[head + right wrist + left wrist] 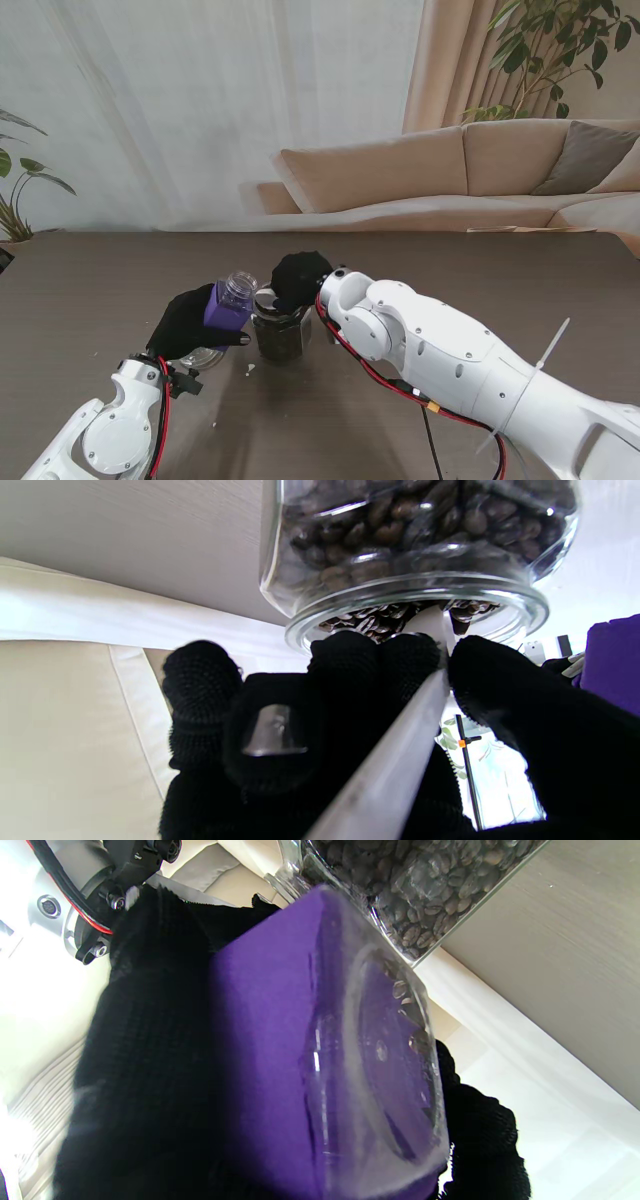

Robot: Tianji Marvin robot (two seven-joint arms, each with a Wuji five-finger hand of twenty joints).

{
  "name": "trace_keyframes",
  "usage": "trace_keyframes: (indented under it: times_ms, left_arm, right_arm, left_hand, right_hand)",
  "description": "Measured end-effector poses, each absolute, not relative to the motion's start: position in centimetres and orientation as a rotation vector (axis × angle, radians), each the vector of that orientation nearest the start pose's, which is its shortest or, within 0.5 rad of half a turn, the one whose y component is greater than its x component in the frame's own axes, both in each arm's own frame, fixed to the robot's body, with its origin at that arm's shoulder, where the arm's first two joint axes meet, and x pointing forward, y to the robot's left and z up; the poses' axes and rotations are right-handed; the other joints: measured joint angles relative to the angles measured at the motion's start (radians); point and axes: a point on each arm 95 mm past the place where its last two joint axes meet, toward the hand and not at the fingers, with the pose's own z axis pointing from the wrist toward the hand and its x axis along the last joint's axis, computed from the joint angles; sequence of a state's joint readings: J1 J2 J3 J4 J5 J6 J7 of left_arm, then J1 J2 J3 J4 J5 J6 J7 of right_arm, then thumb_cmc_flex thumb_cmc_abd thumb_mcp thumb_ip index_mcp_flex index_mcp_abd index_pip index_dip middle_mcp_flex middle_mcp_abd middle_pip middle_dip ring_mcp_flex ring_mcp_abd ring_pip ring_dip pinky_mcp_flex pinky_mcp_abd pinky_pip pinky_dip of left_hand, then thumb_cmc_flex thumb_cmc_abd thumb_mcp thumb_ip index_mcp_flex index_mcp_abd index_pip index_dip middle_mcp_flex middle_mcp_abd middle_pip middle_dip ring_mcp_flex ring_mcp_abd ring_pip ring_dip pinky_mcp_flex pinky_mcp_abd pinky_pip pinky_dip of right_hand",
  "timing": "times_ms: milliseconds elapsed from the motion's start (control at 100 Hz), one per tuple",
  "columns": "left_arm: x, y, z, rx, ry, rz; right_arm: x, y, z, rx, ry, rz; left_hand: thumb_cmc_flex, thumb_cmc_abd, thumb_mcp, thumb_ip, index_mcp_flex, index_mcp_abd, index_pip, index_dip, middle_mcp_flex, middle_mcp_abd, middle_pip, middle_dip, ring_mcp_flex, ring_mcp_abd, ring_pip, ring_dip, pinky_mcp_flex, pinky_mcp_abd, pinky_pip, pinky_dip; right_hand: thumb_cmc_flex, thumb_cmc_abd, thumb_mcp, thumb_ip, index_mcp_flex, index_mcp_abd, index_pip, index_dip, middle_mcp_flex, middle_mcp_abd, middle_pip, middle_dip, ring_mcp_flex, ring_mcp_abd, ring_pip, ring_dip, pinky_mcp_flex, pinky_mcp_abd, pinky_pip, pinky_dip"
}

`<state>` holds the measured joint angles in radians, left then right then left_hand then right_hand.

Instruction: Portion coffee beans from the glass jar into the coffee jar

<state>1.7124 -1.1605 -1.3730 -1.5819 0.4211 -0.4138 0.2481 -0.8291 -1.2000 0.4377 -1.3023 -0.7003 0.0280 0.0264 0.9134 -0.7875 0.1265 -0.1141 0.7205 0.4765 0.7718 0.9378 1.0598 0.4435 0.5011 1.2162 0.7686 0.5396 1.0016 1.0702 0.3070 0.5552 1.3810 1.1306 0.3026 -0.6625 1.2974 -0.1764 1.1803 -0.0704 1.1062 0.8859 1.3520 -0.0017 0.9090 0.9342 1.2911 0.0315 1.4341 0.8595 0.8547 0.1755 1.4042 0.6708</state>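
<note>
Coffee jar (232, 301) is clamped in left hand (185, 325), tilted beside glass jar (280, 335) for filling; scoop (395, 760) is pinched by right hand (298, 280), dipped into beans.

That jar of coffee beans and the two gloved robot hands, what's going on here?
The robot is portioning coffee beans. Its left hand holds a small purple-wrapped coffee jar off the table, tilted toward the glass jar of beans standing beside it. The right hand is over the glass jar's open mouth, its fingers pinching a white scoop handle that dips into the beans. A lid lies near the left hand.
</note>
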Motion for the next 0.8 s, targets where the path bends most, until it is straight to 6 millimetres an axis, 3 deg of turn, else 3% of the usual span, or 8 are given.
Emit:
trace_keyframes:
  times_ms: [430,800]
  left_arm:
    - [36.8,3.3,-32.2,-1.504,0.862,-2.182]
    - [36.8,3.3,-32.2,-1.504,0.864,-2.181]
  right_arm:
    - [48.2,19.2,-26.8,1.019,1.893,1.588]
    - [48.9,18.7,-26.0,1.018,1.856,1.568]
  left_hand:
    - [0.0,0.0,0.0,0.0,0.0,0.0,0.0,0.0,0.0,0.0,0.0,0.0,0.0,0.0,0.0,0.0,0.0,0.0,0.0,0.0]
    - [0.0,0.0,0.0,0.0,0.0,0.0,0.0,0.0,0.0,0.0,0.0,0.0,0.0,0.0,0.0,0.0,0.0,0.0,0.0,0.0]
  right_hand:
    - [0.0,-0.001,0.0,0.0,0.0,-0.002,0.0,0.0,-0.01,0.0,0.003,0.0,-0.006,-0.001,-0.006,-0.001,0.0,0.0,0.0,0.0]
    - [0.0,-0.001,0.0,0.0,0.0,-0.002,0.0,0.0,-0.01,0.0,0.002,0.0,-0.006,-0.001,-0.006,-0.001,0.0,0.0,0.0,0.0]
